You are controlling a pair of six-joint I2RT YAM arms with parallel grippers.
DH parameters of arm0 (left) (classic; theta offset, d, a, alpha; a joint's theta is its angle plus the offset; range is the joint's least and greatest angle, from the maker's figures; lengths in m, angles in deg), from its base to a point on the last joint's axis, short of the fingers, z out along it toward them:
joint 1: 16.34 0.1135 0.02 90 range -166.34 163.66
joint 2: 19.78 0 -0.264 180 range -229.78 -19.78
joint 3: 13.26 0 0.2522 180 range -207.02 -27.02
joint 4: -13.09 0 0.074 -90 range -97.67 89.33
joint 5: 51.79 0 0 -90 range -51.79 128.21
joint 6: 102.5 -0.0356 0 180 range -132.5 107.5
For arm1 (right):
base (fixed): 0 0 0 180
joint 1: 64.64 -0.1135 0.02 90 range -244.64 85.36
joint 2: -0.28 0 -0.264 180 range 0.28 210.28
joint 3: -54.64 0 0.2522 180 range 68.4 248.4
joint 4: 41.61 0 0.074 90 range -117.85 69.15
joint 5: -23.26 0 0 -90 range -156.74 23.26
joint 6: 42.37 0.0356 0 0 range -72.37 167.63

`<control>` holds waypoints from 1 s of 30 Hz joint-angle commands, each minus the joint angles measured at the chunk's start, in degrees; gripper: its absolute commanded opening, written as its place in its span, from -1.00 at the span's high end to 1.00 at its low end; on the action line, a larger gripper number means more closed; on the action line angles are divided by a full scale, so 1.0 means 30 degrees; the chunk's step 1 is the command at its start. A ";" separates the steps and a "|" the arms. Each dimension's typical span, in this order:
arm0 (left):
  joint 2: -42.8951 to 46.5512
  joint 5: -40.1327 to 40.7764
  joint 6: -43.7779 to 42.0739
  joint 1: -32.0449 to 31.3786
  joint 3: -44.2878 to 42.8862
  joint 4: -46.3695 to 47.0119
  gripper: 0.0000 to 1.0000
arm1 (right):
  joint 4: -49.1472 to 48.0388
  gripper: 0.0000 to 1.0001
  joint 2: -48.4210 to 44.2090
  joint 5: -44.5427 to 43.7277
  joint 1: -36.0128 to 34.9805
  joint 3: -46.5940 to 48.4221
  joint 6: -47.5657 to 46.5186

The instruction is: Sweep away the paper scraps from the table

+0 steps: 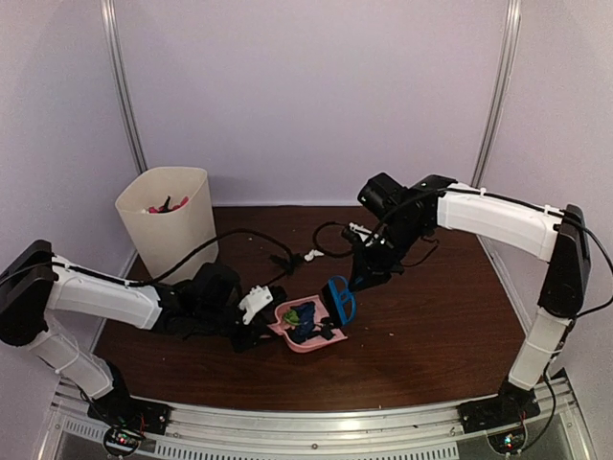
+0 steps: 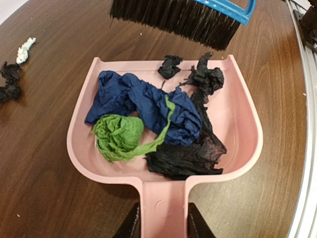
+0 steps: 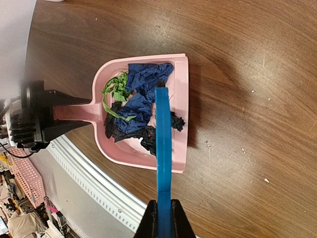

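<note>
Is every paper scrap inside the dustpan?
No, a white scrap and black scraps lie on the table behind the pink dustpan.

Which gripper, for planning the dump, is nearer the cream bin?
Left. The left gripper, holding the dustpan, is right of the bin; the right gripper, holding the brush, is farther right.

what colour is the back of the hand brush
Bright blue plastic brush back, above black bristles; clearest in the left wrist view.
</note>
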 commanded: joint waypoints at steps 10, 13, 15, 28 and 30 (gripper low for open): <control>0.4274 0.0217 0.1354 0.0045 0.0276 0.2368 1.00 | -0.0619 1.00 -0.3947 0.1031 -0.0143 -0.0476 0.1123; 0.5000 0.0361 0.1637 0.0045 0.0262 0.2226 1.00 | -0.0912 1.00 -0.4794 0.0935 -0.0112 -0.0727 0.1403; 0.5437 0.0484 0.1816 0.0045 0.0240 0.2134 1.00 | -0.1108 1.00 -0.5267 0.0850 -0.0092 -0.0918 0.1579; 0.6758 0.1332 0.2363 0.0045 -0.0366 0.1759 1.00 | -0.2208 1.00 -0.7270 0.0132 0.0273 -0.1687 0.2259; 0.6813 0.1471 0.2432 0.0047 -0.0410 0.1610 1.00 | -0.2588 1.00 -0.7709 0.0176 0.0431 -0.1884 0.2400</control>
